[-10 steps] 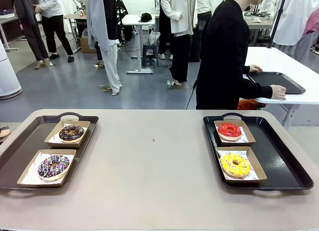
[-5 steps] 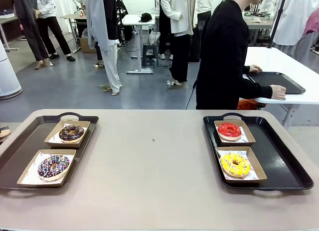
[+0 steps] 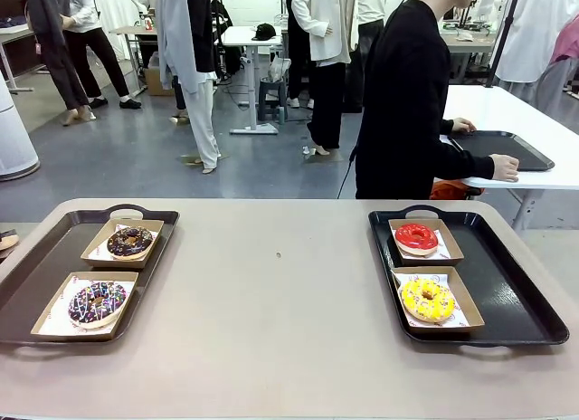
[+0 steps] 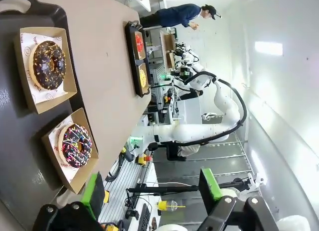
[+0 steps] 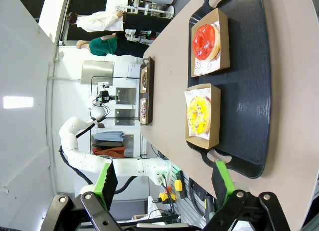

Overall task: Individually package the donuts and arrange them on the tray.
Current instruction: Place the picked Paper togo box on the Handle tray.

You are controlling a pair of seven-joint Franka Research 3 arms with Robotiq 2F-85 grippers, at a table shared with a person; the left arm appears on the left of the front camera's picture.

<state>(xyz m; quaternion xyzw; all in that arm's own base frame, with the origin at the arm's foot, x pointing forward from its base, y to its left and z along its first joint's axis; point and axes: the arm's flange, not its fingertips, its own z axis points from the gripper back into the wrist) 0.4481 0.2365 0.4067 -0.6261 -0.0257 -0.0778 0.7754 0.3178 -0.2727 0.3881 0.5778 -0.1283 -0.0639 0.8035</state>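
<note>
Though paper liners (image 4: 31, 86) bear print, none reads legibly.

Red donut (image 3: 416, 238), yellow sprinkled donut (image 3: 428, 299)

Two boxed chocolate donuts (image 4: 49, 64) on a dark tray (image 4: 20, 136), beyond spread-apart left gripper (image 4: 152, 193) jaws
</note>
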